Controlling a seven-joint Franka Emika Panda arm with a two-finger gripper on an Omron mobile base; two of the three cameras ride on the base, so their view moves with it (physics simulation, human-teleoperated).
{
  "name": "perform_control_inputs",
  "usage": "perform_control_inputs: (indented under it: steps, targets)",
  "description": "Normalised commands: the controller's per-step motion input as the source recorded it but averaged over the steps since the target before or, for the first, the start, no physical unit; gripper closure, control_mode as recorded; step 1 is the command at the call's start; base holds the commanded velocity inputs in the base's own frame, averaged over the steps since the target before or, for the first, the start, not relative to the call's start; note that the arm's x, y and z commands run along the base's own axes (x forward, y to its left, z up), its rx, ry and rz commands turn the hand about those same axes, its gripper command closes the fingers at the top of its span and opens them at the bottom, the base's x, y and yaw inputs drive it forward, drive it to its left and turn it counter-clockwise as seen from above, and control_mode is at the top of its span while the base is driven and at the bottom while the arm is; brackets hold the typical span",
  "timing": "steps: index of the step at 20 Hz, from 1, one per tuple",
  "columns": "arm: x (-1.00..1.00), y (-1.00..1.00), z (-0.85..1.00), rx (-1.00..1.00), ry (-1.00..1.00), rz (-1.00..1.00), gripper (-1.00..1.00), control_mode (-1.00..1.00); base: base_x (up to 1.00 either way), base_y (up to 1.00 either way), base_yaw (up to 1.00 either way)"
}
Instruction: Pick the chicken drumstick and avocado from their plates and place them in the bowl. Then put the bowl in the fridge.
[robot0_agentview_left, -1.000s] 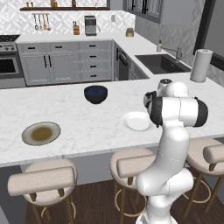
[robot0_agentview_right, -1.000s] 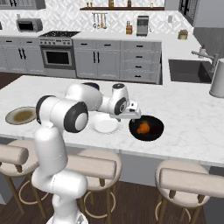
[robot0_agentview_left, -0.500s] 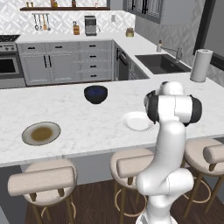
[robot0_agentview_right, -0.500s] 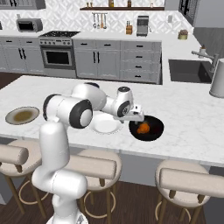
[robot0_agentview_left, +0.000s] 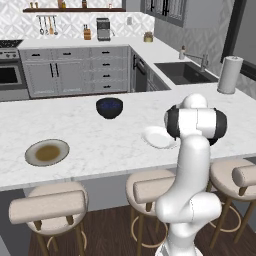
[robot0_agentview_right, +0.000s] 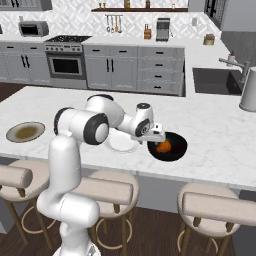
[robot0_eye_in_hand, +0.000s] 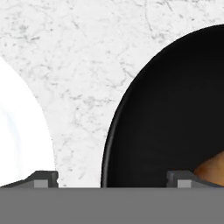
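The orange-brown chicken drumstick (robot0_agentview_right: 163, 146) lies in a shallow black round dish (robot0_agentview_right: 177, 150) on the marble island, right of the plain white plate (robot0_agentview_right: 120, 143). My gripper (robot0_agentview_right: 157, 140) hangs low over the dish's left rim, open and holding nothing. In the hand view its fingertips (robot0_eye_in_hand: 43, 178) stand wide apart: the gripper (robot0_eye_in_hand: 111, 179) straddles the rim of the dish (robot0_eye_in_hand: 175, 100), the drumstick (robot0_eye_in_hand: 212, 168) peeks in at lower right, and the white plate (robot0_eye_in_hand: 17, 131) is at left. The dark bowl (robot0_agentview_left: 109, 107) stands further back. The tan plate (robot0_agentview_left: 47, 152) holds no food. The avocado and the fridge are out of view.
Padded bar stools (robot0_agentview_left: 155, 187) line the island's near edge. A paper towel roll (robot0_agentview_left: 230, 74) and the sink (robot0_agentview_left: 185, 72) are at the far right. Grey cabinets and the stove (robot0_agentview_right: 67, 60) run along the back wall.
The hand has eased a little right and down, from over the white plate's edge to the black dish's left rim. Its jaws stay wide apart. The white plate has tipped and shifted slightly. Nothing else has moved.
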Motion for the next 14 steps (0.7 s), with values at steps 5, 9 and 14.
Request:
perform_control_inputs:
  steps: [5, 9, 14]
  targets:
    - [0.0, 0.0, -0.27, 0.0, 0.0, 0.0, -1.0, -1.0, 0.0, 0.0, 0.0]
    - [0.0, 0.0, -0.16, 0.0, 0.0, 0.0, 1.0, -1.0, 0.0, 0.0, 0.0]
    - [0.0, 0.0, -0.04, 0.0, 0.0, 0.0, 1.0, -1.0, 0.0, 0.0, 0.0]
